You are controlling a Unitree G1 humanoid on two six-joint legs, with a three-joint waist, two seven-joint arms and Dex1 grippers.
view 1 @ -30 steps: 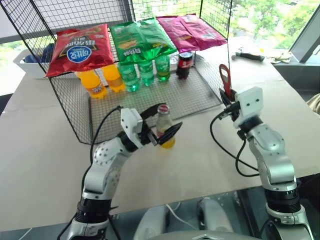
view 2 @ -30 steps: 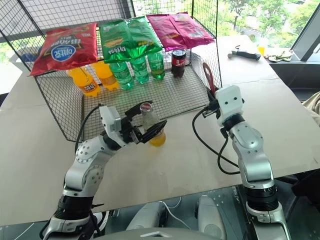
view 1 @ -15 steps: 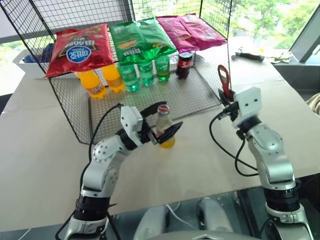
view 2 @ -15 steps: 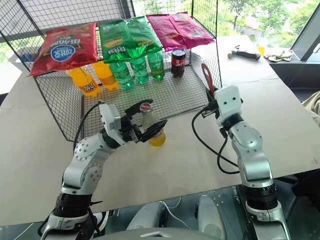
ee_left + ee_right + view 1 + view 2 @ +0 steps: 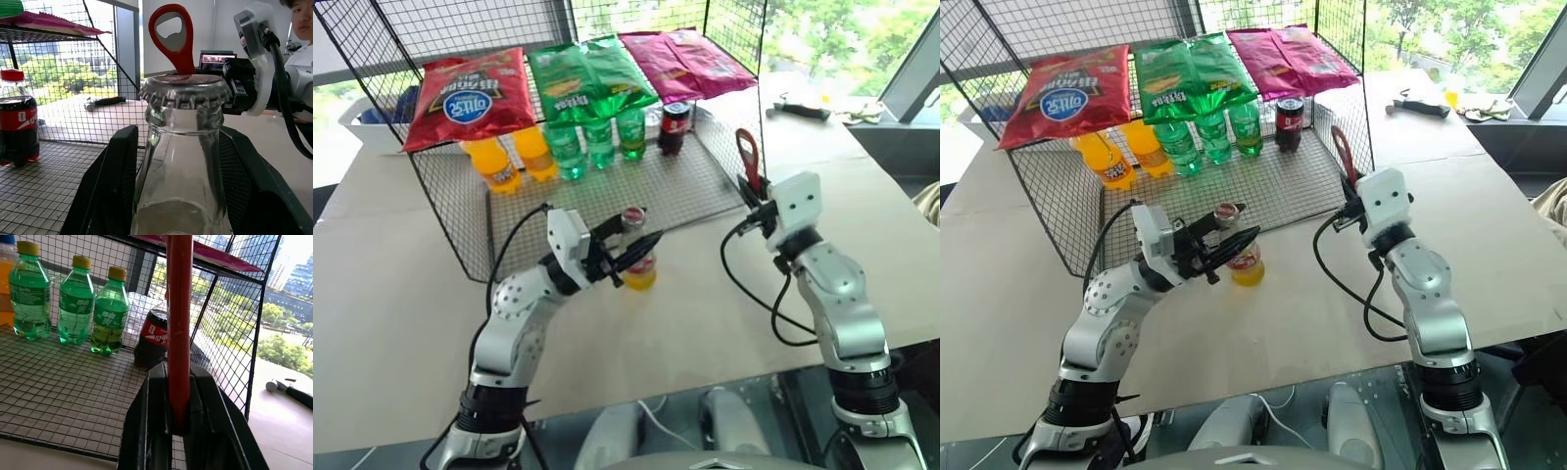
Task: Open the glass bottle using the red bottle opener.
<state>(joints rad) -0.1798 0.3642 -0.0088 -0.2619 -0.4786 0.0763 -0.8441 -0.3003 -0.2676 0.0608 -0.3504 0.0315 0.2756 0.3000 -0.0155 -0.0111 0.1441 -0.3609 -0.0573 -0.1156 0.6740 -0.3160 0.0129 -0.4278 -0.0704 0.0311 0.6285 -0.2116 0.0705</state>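
Taking the glass bottle (image 5: 635, 257) as landmark: bare counter (image 5: 705, 294) lies open in front of it and to its right, up to the right end effector (image 5: 751, 192), which stands well apart. Black fingers (image 5: 115, 181) flank the bottle on both sides; above its cap is free. Behind it the wire rack (image 5: 450, 211) walls off passage

The glass bottle (image 5: 182, 161) is cut off below its shoulder in the left wrist view, its label out of frame, and the left hand (image 5: 628, 250) covers much of its neck from above. The red bottle opener (image 5: 179, 328) runs past the top edge in the right wrist view, its ring head unseen. Behind the opener, the cola bottle (image 5: 151, 339) is partly hidden.
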